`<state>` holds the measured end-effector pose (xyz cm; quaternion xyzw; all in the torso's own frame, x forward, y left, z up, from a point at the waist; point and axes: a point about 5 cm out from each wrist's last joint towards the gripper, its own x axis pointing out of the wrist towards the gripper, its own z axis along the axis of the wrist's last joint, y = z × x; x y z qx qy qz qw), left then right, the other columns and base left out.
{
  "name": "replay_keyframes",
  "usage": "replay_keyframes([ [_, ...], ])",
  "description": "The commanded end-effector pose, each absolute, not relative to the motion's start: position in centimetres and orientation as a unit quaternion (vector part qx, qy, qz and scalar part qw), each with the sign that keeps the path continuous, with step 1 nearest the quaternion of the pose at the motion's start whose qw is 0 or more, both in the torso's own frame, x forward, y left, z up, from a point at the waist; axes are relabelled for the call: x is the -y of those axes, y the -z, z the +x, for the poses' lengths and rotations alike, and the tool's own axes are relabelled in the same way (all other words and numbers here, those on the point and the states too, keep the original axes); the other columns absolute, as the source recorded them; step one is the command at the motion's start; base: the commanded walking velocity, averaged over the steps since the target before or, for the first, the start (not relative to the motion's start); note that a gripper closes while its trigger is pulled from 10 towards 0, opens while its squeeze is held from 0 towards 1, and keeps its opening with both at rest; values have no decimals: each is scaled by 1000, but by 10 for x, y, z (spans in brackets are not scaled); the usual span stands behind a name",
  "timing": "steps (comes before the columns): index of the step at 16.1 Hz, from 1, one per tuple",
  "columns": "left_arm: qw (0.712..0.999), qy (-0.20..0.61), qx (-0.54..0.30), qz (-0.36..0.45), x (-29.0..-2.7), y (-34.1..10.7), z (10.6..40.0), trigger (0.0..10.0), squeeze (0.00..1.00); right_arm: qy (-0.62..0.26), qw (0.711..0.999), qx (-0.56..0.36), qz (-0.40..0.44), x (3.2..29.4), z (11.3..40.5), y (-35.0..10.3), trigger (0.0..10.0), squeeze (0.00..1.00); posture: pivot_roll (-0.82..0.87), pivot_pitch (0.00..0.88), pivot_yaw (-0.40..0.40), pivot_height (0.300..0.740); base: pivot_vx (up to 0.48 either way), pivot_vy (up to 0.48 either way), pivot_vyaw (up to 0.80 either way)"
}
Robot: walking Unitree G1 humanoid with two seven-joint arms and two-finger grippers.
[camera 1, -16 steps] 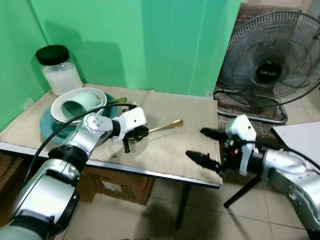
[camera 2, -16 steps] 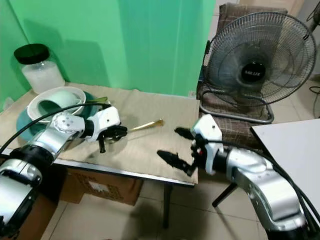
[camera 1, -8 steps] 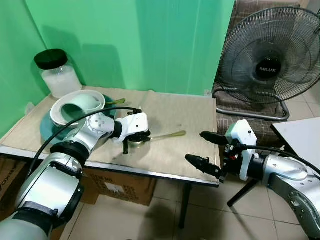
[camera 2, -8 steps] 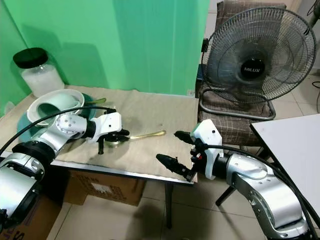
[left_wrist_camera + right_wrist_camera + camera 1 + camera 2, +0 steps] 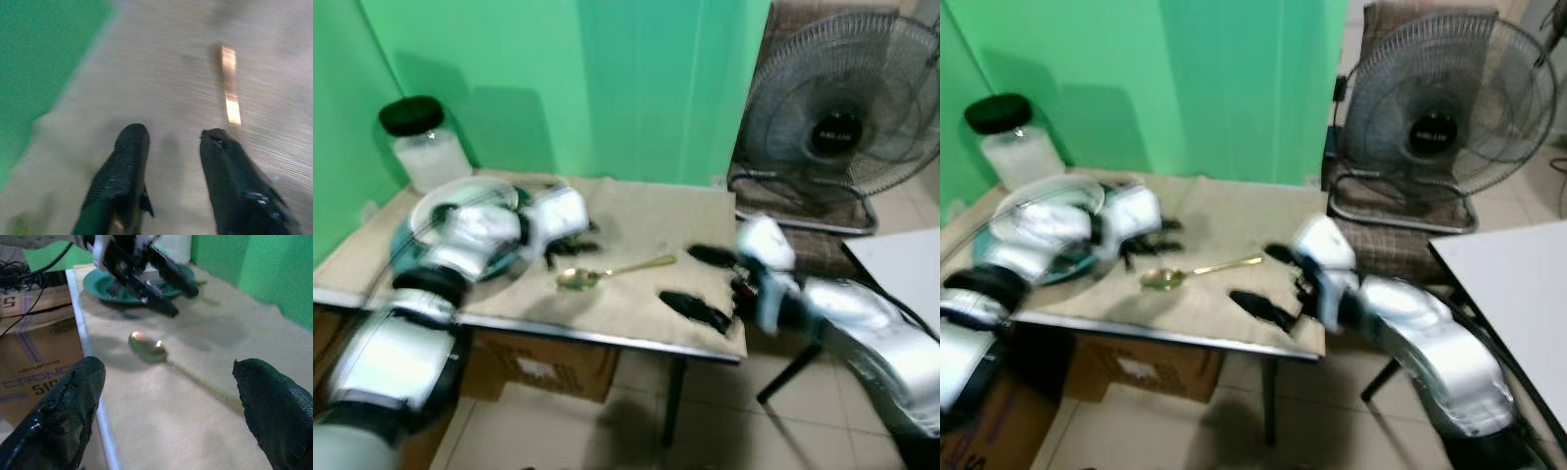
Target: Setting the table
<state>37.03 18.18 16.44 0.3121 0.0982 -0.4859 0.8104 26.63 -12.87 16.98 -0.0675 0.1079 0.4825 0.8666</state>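
A gold spoon (image 5: pixel 615 269) lies loose on the beige table cloth (image 5: pixel 636 211), bowl end toward the front left. My left gripper (image 5: pixel 568 243) hovers just behind the spoon's bowl, open and holding nothing. The left wrist view shows its fingertips (image 5: pixel 128 142) apart, with the spoon handle (image 5: pixel 230 98) beyond them. My right gripper (image 5: pixel 703 284) is open wide over the table's right end, close to the handle tip. In the right wrist view the spoon (image 5: pixel 146 346) lies between its two spread fingers (image 5: pixel 73 401). The views are blurred by motion.
A teal plate (image 5: pixel 411 253) with a white bowl (image 5: pixel 445 201) sits at the table's left, a black-lidded jar (image 5: pixel 423 147) behind it. A standing fan (image 5: pixel 847 127) is at the right, a cardboard box (image 5: pixel 548 367) under the table, a white surface (image 5: pixel 901 264) at far right.
My left gripper has let go of the spoon and risen a little. The spoon now lies flat on the cloth. My right gripper has moved in over the table's right end.
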Motion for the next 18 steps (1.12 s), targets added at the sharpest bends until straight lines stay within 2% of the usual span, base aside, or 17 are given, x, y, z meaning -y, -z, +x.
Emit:
replay_keyframes([
  [1,831,468,-87,289,-193,-179,372,10000,1000,-493,860,-101,-82,120,275,-170,10000,1000,-107,26,36,740,0,0,0],
  [2,840,457,-84,278,-200,-183,371,10000,1000,-500,857,-96,-85,112,283,-170,10000,1000,-102,27,32,740,0,0,0],
  [3,863,432,-79,248,-212,-186,361,10000,969,-509,851,-87,-94,96,297,-171,10000,1000,-53,31,4,740,0,0,0],
  [4,878,418,-66,224,-212,-186,350,10000,627,-506,854,-77,-95,89,303,-172,10000,1000,-37,30,-3,740,0,0,0],
  [5,903,385,-40,186,-203,-183,325,10000,0,-478,872,-59,-84,86,307,-174,10000,1000,-26,29,8,740,0,0,0],
  [6,917,362,-26,168,-198,-183,316,10000,0,-456,885,-53,-78,89,308,-175,10000,1000,-27,28,12,740,0,0,0],
  [7,947,291,-1,133,-186,-177,298,10000,0,-389,919,-45,-35,101,304,-174,10000,1000,-40,21,27,740,0,0,0],
  [9,965,239,11,107,-176,-171,284,10000,0,-340,939,-45,0,112,295,-171,10000,1000,-46,17,26,740,0,0,0],
  [10,981,183,23,58,-166,-167,269,10000,0,-300,952,-47,20,121,280,-163,10000,1000,-45,22,35,740,0,0,0],
  [13,994,86,5,72,-167,-168,248,10000,0,-265,963,-42,35,122,252,-157,10000,1000,-83,41,75,740,0,-160,267],
  [15,994,83,2,71,-164,-168,246,10000,0,-257,965,-43,37,122,249,-155,10000,1000,-82,36,75,740,0,-480,800],
  [18,997,74,-12,33,-162,-167,238,10000,0,-260,964,-44,31,122,249,-158,10000,1000,-83,35,65,740,0,480,800],
])
